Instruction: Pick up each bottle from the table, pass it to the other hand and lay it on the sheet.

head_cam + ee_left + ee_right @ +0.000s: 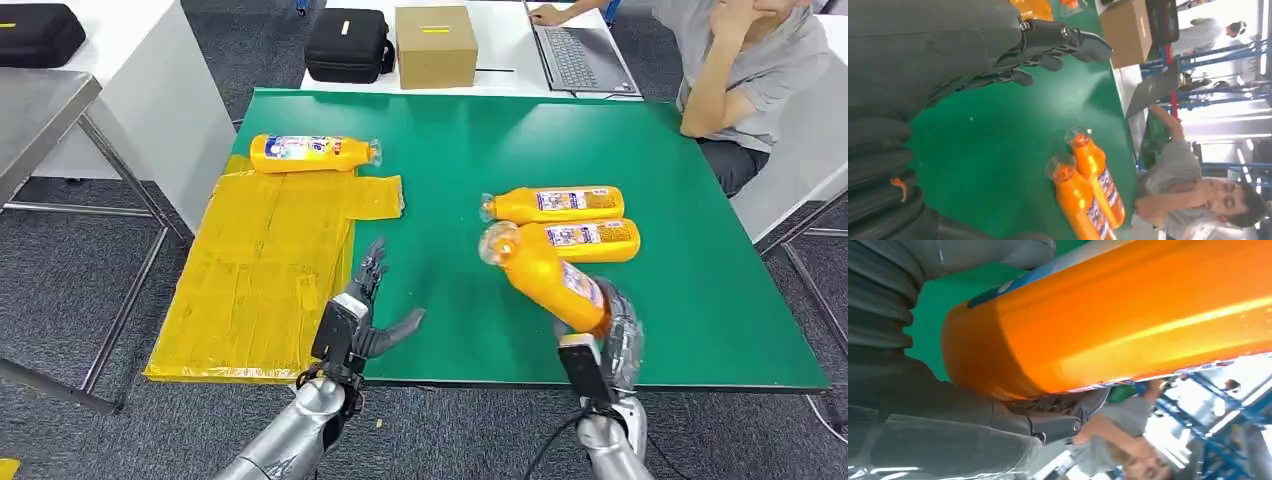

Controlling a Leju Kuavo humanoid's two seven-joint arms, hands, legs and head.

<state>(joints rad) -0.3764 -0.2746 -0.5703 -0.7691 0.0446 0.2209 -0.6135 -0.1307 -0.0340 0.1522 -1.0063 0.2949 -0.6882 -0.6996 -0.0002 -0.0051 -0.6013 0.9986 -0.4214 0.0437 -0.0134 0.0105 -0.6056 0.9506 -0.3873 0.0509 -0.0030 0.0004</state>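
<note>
My right hand (608, 345) grips an orange bottle (545, 272) by its base, lifted and tilted with its cap toward the upper left; up close the bottle (1118, 315) shows against the hand (948, 405). Two more orange bottles lie side by side on the green table, one (558, 204) behind the other (590, 240). Another bottle (312, 153) lies at the far end of the yellow sheet (262, 275). My left hand (362, 312) is raised near the sheet's right edge, fingers spread, holding nothing; in its wrist view the hand (963, 55) hovers over green table.
A person (735, 70) sits at the far right of the table beside a laptop (575, 55). A cardboard box (435, 45) and a black case (348, 45) stand on the white table behind. A metal table (40, 115) stands at the left.
</note>
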